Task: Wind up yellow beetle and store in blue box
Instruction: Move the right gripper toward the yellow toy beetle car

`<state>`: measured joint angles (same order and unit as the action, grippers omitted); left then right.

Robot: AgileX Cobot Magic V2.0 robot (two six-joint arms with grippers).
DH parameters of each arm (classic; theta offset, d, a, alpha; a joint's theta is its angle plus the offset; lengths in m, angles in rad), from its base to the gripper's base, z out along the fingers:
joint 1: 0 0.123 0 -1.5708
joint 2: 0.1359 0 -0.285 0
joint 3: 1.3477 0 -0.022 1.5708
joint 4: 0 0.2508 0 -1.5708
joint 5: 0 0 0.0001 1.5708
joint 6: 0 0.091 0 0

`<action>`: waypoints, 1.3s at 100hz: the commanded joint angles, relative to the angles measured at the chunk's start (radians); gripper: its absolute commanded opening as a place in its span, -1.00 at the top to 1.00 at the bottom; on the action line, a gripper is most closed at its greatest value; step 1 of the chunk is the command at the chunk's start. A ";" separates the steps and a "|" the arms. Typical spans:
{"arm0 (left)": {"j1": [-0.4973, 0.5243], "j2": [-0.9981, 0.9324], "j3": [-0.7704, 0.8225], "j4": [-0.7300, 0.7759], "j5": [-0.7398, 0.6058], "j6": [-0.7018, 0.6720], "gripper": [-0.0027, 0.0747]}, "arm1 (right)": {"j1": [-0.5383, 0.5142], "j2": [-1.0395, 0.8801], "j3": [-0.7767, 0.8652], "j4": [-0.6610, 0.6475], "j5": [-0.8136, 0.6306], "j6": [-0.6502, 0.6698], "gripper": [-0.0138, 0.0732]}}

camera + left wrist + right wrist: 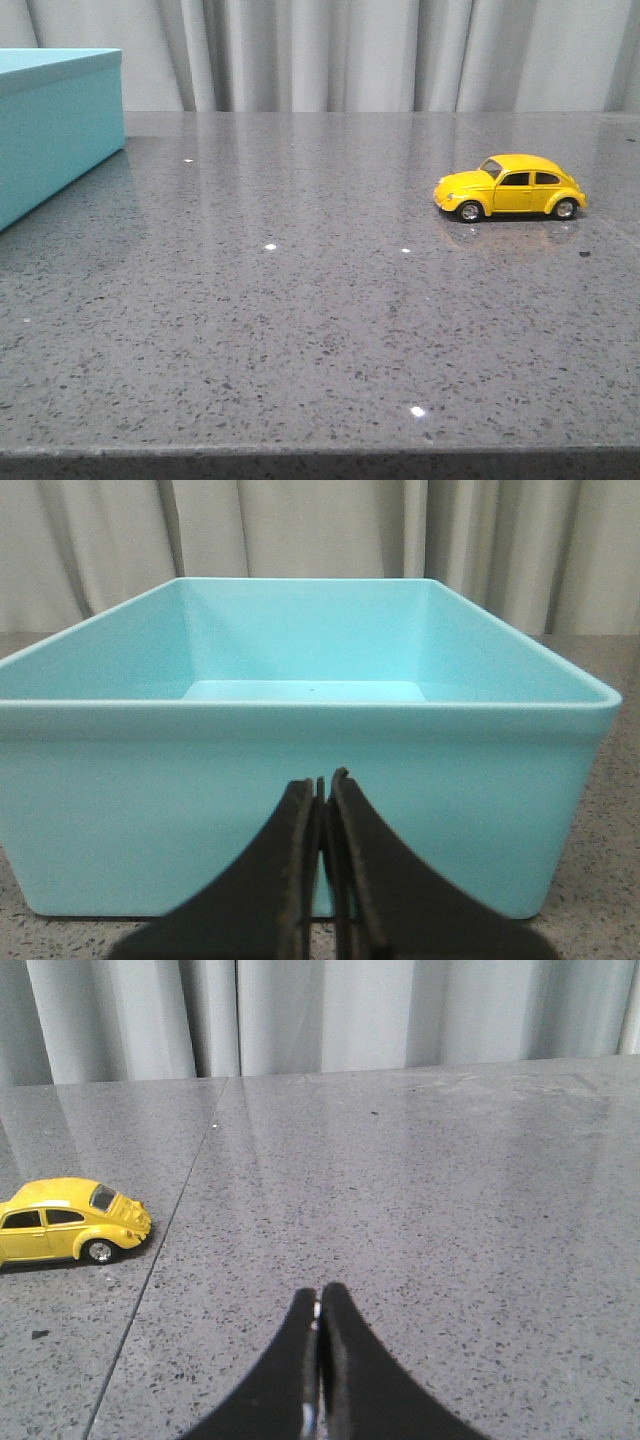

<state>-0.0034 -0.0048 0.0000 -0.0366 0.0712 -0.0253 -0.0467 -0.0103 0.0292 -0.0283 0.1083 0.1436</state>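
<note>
Grey curtains [350,55] hang in folds behind a grey speckled stone table [300,320], which fills the front view and shows a few small white flecks and faint reflections.

At the far left of the table stands the box [55,130], light turquoise-blue, cut off by the edge of the front view so only one corner and part of two sides show. In the left wrist view the box [300,770] is seen open at the top, with smooth walls, a rounded rim and a bare floor inside; it rests flat on the table.

Well apart from it, on the right side of the table, the beetle [510,187] stands on its four wheels, side-on to the front camera, nose toward the box. Its yellow body is glossy, its windows dark, and a dim reflection lies under it. The right wrist view catches the beetle [68,1222] near a seam in the stone.

Left gripper [324,785] is just before the near wall of the box, its dark fingers pressed together with nothing between them. Right gripper [319,1305] is over bare table, off to one side of the beetle, likewise closed and empty.
</note>
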 commanded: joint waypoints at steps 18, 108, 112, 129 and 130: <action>-0.006 -0.032 0.021 -0.010 -0.081 -0.004 0.98 | -0.003 -0.022 -0.017 -0.009 -0.074 -0.004 0.84; -0.006 -0.002 -0.089 -0.076 -0.105 -0.009 0.98 | -0.003 -0.015 -0.089 -0.008 -0.076 -0.004 0.84; -0.006 0.015 -0.116 -0.076 -0.085 -0.009 0.98 | -0.003 -0.008 -0.116 -0.008 -0.039 -0.004 0.84; -0.006 0.101 -0.211 -0.074 -0.038 -0.009 0.98 | -0.003 0.054 -0.224 -0.008 0.091 -0.004 0.78; -0.006 0.106 -0.218 -0.074 -0.038 -0.009 0.98 | -0.003 0.057 -0.232 -0.008 0.096 -0.004 0.76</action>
<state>-0.0034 0.0446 -0.1499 -0.1028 0.0869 -0.0271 -0.0467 0.0022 -0.1244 -0.0283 0.2214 0.1436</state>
